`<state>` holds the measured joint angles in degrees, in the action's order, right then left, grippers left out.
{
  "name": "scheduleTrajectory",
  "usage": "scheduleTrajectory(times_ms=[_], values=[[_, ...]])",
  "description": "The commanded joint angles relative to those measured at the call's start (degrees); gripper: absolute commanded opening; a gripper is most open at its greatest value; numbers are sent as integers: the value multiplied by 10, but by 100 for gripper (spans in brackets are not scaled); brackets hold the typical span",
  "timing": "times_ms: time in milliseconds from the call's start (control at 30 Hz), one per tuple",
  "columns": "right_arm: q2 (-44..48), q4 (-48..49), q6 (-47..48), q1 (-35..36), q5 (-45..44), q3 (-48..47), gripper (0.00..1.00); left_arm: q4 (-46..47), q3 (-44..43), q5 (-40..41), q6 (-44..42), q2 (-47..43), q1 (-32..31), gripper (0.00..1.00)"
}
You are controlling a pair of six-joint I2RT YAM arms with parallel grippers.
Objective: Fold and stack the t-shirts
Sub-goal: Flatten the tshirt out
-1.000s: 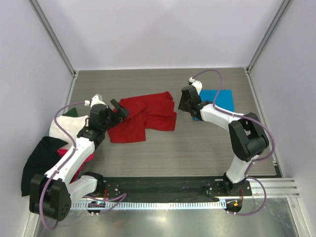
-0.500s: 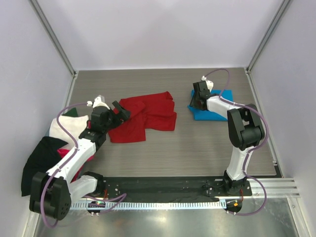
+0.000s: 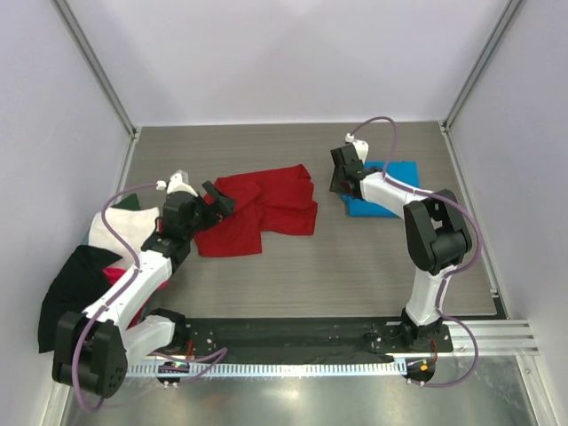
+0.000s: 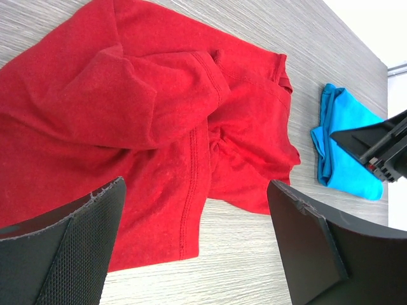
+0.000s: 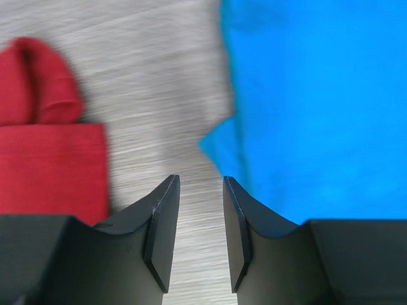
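Right gripper [image 3: 340,177], jaws only narrowly parted and holding nothing, now hangs low over the bare table [image 3: 355,266] at the left edge of the folded bright blue t-shirt [image 3: 395,176]. In the wrist view its tips [image 5: 198,184] frame wood grain, with blue cloth just to the right and a corner of the deep red t-shirt [image 5: 51,159] to the left. A second ago this arm was by the blue shirt's left edge. It then swung right onto the shirt and has since drifted back left. That suggests the blue shirt is finished and set at the far right as the base of the stack.

The left gripper [image 3: 216,197] has barely moved. It is spread wide and empty above the red t-shirt's [image 3: 266,209] left side, which lies rumpled mid-table with a sleeve doubled over. Folding the red shirt looks like the next job. White [image 3: 124,226] and black [image 3: 75,284] shirts wait heaped at the near left.
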<state>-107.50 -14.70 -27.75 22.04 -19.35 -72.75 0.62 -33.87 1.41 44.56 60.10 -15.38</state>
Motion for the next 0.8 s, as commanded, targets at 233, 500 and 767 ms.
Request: scheduleTrajectory(times_ms=[233,500,767], values=[[-62,-17,21,0,7,-108,38,32,3,-4,-12,-4,-4,92],[-101,-24,9,-38,42,-128,37,32,3,-5,-14,-5,-4,92],[-78,-32,8,-115,28,-73,36,34,2,-9,-13,-4,-5,92]])
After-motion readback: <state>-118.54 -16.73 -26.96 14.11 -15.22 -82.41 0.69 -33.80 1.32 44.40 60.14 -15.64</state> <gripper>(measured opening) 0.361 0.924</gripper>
